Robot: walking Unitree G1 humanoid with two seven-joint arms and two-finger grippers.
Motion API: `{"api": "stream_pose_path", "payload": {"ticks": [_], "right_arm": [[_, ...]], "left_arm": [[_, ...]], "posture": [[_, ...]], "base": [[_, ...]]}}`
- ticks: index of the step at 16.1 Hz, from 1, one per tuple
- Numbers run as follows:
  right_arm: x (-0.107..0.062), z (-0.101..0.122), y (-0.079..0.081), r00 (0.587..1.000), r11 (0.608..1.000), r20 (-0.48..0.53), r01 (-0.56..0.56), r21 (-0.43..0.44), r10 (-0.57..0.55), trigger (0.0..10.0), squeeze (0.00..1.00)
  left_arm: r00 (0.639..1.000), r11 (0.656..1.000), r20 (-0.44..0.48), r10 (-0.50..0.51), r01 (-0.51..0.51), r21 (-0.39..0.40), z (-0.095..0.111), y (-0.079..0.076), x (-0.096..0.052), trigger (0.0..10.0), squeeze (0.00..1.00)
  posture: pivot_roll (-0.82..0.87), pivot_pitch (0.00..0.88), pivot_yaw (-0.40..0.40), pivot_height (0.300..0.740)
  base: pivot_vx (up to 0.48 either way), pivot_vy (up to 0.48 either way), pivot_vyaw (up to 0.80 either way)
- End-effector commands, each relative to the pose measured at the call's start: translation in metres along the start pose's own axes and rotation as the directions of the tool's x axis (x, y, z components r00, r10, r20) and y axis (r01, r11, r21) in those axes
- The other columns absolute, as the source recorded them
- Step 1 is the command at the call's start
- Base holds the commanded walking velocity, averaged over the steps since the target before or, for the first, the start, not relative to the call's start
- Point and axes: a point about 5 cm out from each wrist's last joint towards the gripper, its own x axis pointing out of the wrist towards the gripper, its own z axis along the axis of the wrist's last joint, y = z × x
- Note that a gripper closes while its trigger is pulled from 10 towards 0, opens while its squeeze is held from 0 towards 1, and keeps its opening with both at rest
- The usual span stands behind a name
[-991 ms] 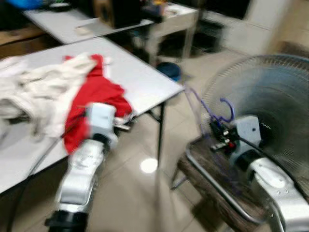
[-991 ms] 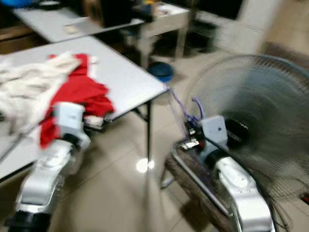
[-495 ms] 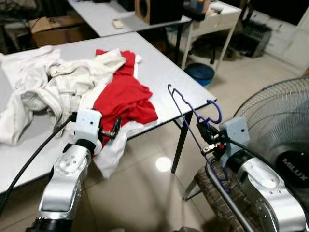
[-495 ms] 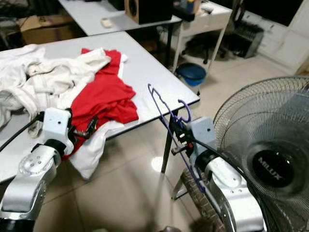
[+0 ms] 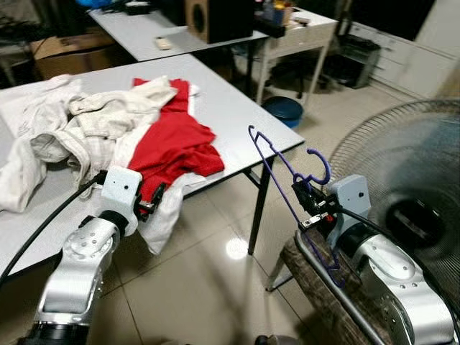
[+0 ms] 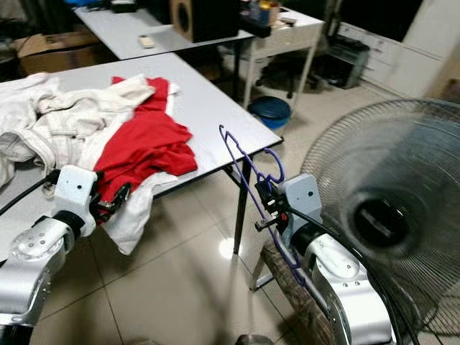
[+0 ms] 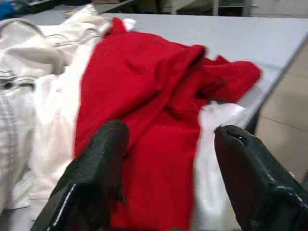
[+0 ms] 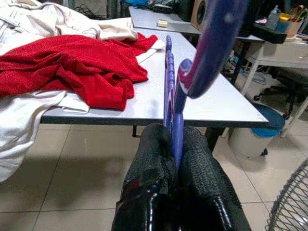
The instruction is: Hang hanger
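A purple wire hanger (image 5: pixel 277 168) stands upright beyond the table's right corner, its hook curling at the top. My right gripper (image 5: pixel 307 205) is shut on its neck; the right wrist view has both black fingers (image 8: pixel 151 168) pinched on the purple hanger (image 8: pixel 169 96). My left gripper (image 5: pixel 152 200) is open at the near table edge, right at the hem of a red garment (image 5: pixel 178 142). In the left wrist view the open fingers (image 7: pixel 103 159) frame the red garment (image 7: pixel 144 110) and white cloth beside it.
A grey table (image 5: pixel 237 108) carries a heap of white clothes (image 5: pixel 72 122). A large standing fan (image 5: pixel 402 201) rises at the right, above a woven chair (image 5: pixel 338 302). A blue bin (image 5: pixel 282 110) sits on the tiled floor past the table. More tables stand behind.
The camera has swung and settled, so the picture is sharper. The left gripper has come down to the red garment's hem. The right gripper keeps its hold on the hanger.
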Motion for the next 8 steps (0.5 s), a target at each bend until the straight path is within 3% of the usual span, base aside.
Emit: {"api": "stream_pose_path", "payload": {"ticks": [1,2,3,4,5,6,7,8], "right_arm": [[0.002,0.004,-0.003,1.0,1.0,0.02,0.005,-0.019,-0.004,10.0,0.0],[0.002,0.004,-0.002,1.0,1.0,0.021,0.005,-0.02,-0.005,10.0,0.0],[0.003,0.004,-0.002,1.0,1.0,0.022,0.006,-0.021,-0.006,10.0,0.0],[0.003,0.004,-0.002,1.0,1.0,0.024,0.008,-0.021,-0.008,10.0,0.0],[0.002,0.003,-0.002,1.0,1.0,0.026,0.013,-0.02,-0.012,10.0,0.0],[0.002,0.003,-0.002,1.0,1.0,0.026,0.014,-0.02,-0.013,10.0,0.0],[0.002,0.002,-0.002,1.0,1.0,0.027,0.014,-0.02,-0.014,10.0,0.0],[0.003,0.001,-0.002,1.0,1.0,0.025,0.013,-0.02,-0.012,10.0,0.0]], "left_arm": [[1.0,1.0,-0.007,-0.01,0.01,0.01,0.0,0.004,0.001,0.0,0.0],[1.0,1.0,-0.012,-0.003,0.003,0.023,-0.001,0.006,0.002,0.0,0.0],[0.998,0.997,-0.024,0.053,-0.052,0.05,-0.003,0.014,0.004,0.8,0.0],[0.99,0.988,-0.032,0.138,-0.135,0.077,-0.004,0.027,0.006,0.7,0.0],[0.979,0.978,-0.032,0.199,-0.196,0.075,-0.004,0.037,0.006,2.6,0.0],[0.976,0.975,-0.031,0.216,-0.213,0.066,-0.003,0.04,0.006,3.0,0.0],[0.979,0.979,-0.025,0.203,-0.202,0.035,-0.003,0.04,0.007,8.2,0.0],[0.992,0.991,-0.001,0.127,-0.127,-0.037,-0.002,0.031,0.011,10.0,0.0]], "posture": [[-0.09,0.011,-0.005,0.74],[-0.09,0.011,-0.002,0.74],[-0.09,0.009,0.004,0.74],[-0.1,0.008,0.012,0.74],[-0.1,0.007,0.015,0.74],[-0.1,0.008,0.016,0.74],[-0.09,0.006,0.014,0.74],[-0.09,0.003,0.009,0.74]], "base": [[0.0,0.0,0.0],[0.0,0.0,0.0],[0.0,0.0,0.0],[0.0,0.0,0.0],[0.0,0.0,0.0],[0.0,0.0,0.0],[0.0,0.0,0.0],[0.0,0.0,0.0]]}}
